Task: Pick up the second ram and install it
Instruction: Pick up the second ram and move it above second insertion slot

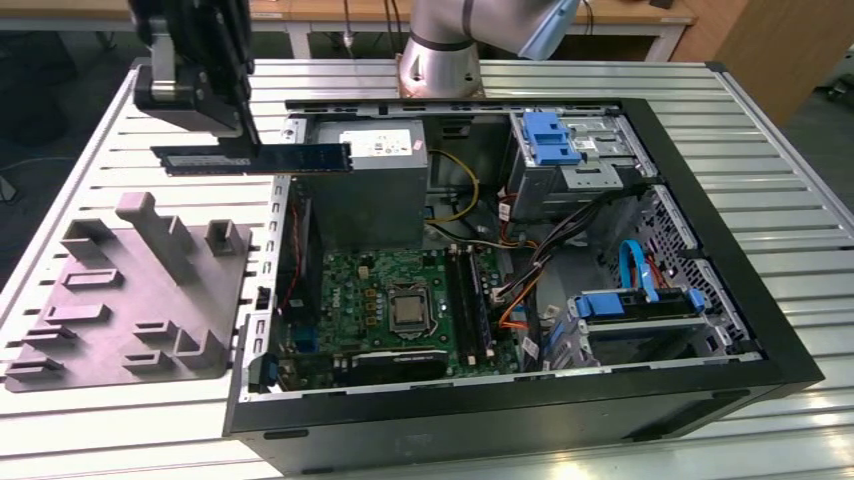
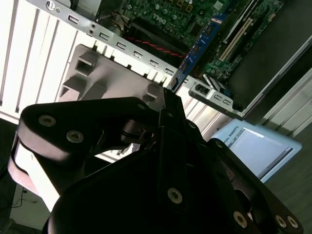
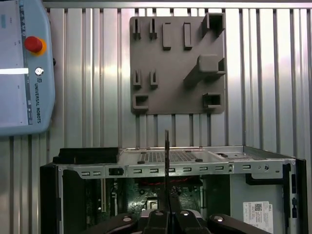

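Blue-green second ram [image 1: 254,158]: level, aloft, gripped at mid-length.
pincer [image 1: 246,138]: clenched on the second ram.
grey tray [image 1: 147,290]: below the pincer, towards the exterior view's left.
computer case [image 1: 534,415]: open, below the pincer.

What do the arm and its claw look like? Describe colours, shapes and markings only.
The arm is a silver-grey metal tube with a pale blue cap at its joint. The claw is matte black. The second wrist view shows it is built of flat, rounded link plates pinned with round silver bolts. In the exterior view a grey part sits on its side.
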